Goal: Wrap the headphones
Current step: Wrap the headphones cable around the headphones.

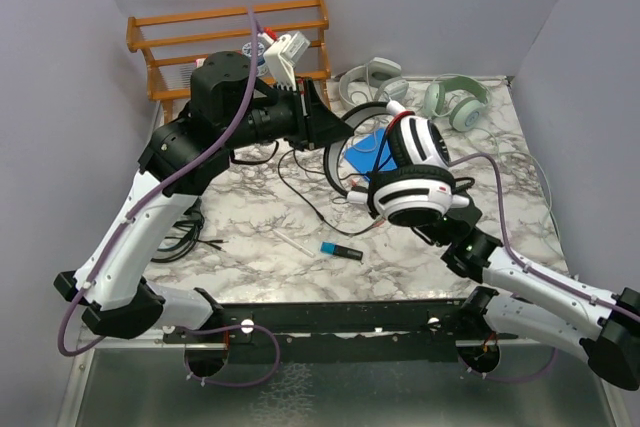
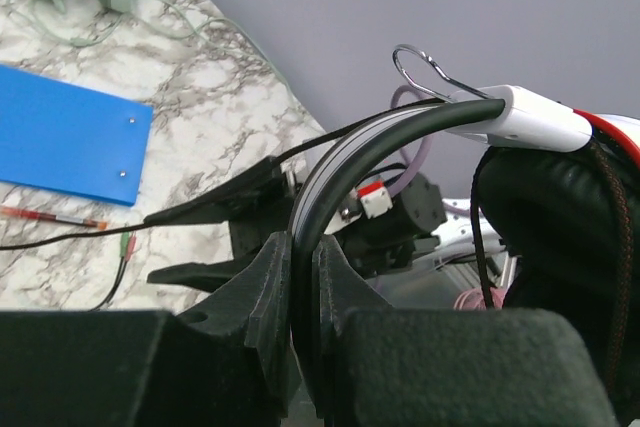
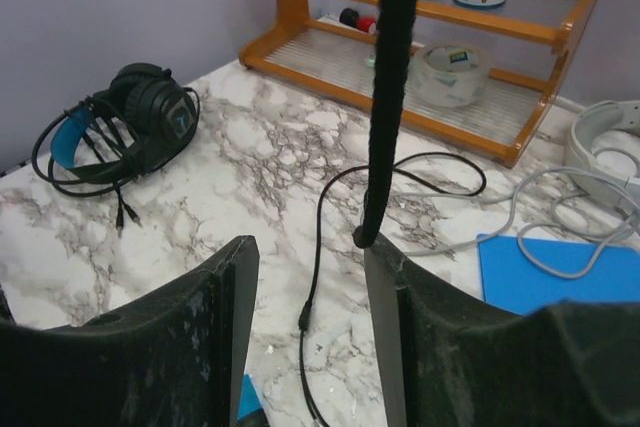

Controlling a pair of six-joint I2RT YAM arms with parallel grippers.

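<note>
White-and-black over-ear headphones [image 1: 412, 172] are hanging raised, nearside and right of the orange wooden rack [image 1: 230, 37]. The headband is pinched in the left gripper [image 2: 303, 272]; thin black cable [image 3: 316, 267] is trailing below.

Black-and-blue pair [image 3: 130, 122] is lying flat nearside of the rack's left end, cable looped over it.

Pale grey-white pair [image 1: 370, 77] is resting just right of the rack.

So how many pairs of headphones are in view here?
4. A white-and-black pair held up mid-table by the left pincer; a grey-white pair and a pale green pair at the far edge; a black pair at the left. More may be hidden.
</note>
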